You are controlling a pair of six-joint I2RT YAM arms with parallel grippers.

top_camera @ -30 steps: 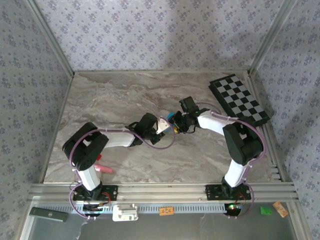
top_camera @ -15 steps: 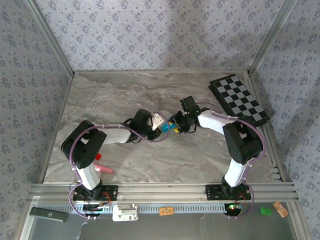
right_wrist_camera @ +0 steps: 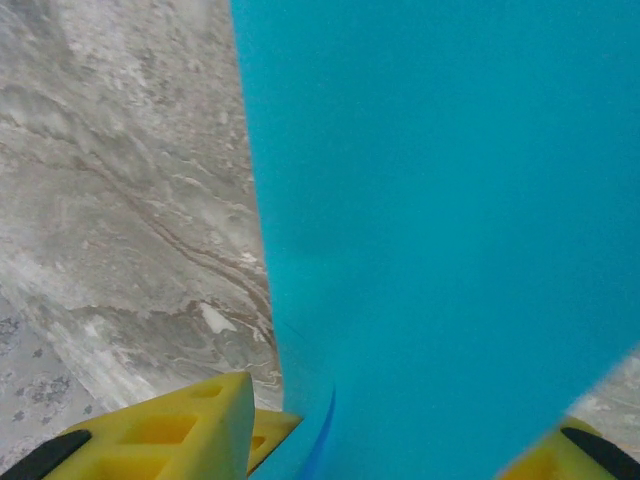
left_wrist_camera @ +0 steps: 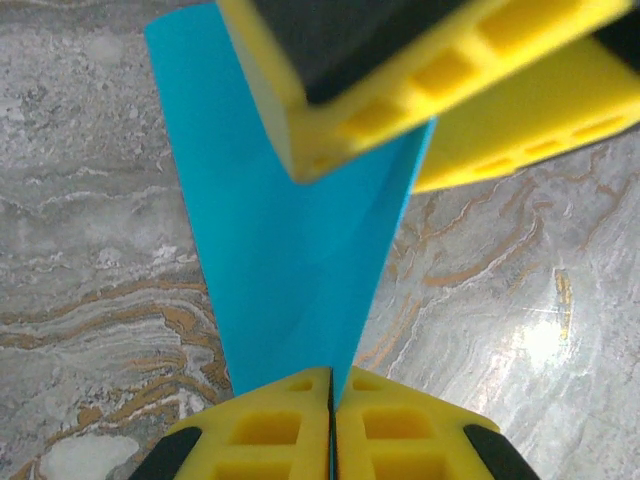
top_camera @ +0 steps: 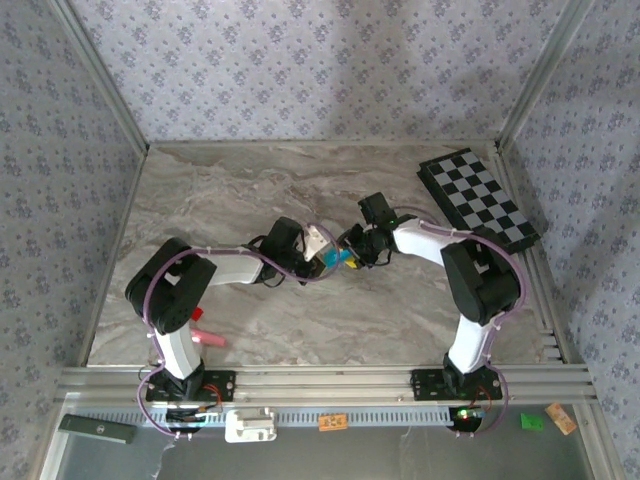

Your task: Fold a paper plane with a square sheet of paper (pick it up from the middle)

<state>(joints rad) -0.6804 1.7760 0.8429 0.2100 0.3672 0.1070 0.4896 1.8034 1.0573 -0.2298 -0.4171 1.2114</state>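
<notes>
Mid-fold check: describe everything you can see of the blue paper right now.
The blue paper is thin, plain, bright cyan, folded into a tapering wedge with a faint crease. It stretches between both grippers over the marble table, apparently lifted. The left gripper is shut on its narrow end; the right gripper straddles the wide end, grip unclear.

Grey marble tabletop [top_camera: 220,190] lies bare far left and near middle; black-and-white checkered board [top_camera: 478,198] fills the far-right corner; small pink-red object [top_camera: 208,338] lies near-left; white left arm [top_camera: 225,272] and right arm [top_camera: 430,240] meet centrally, blocking passage.
</notes>
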